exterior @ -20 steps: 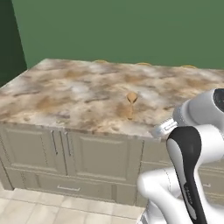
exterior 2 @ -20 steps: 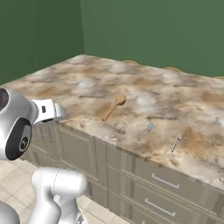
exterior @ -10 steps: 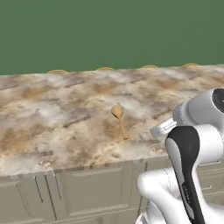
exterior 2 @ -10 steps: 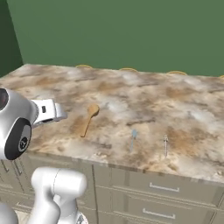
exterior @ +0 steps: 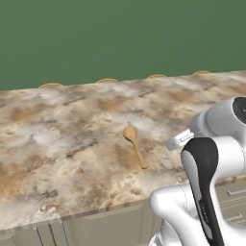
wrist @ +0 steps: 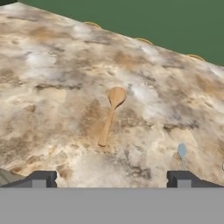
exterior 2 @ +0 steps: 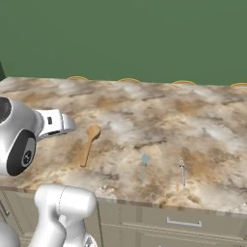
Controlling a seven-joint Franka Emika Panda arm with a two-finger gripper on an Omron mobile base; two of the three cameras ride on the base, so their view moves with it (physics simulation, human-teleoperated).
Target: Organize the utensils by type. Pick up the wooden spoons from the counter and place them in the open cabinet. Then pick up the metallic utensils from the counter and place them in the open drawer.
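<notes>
A pale orange-brown wooden spoon (exterior: 134, 144) (exterior 2: 89, 143) (wrist: 110, 114) lies on the marbled counter (exterior: 57, 144) (exterior 2: 212, 120) (wrist: 48, 83), its bowl toward the far side. To its right lie a small silver spoon with a bluish bowl (exterior 2: 144, 165) (wrist: 182, 154) and a thin grey fork (exterior 2: 182, 171). My gripper (wrist: 111, 180) hovers near the counter's front edge, short of the wooden spoon's handle. It is open, with nothing between its fingers. The cabinet and the drawer are in view below the counter.
A green wall (exterior 2: 144, 34) rises behind the counter. Several yellowish rounded rims (exterior: 106, 80) peek over the far edge. Tan cupboard fronts with a closed drawer's grey handle (exterior 2: 183, 223) sit below the front edge.
The base has swung round, so the whole scene has shifted and the counter now faces me squarely and closer. The utensils lie as before. The gripper stays open.
</notes>
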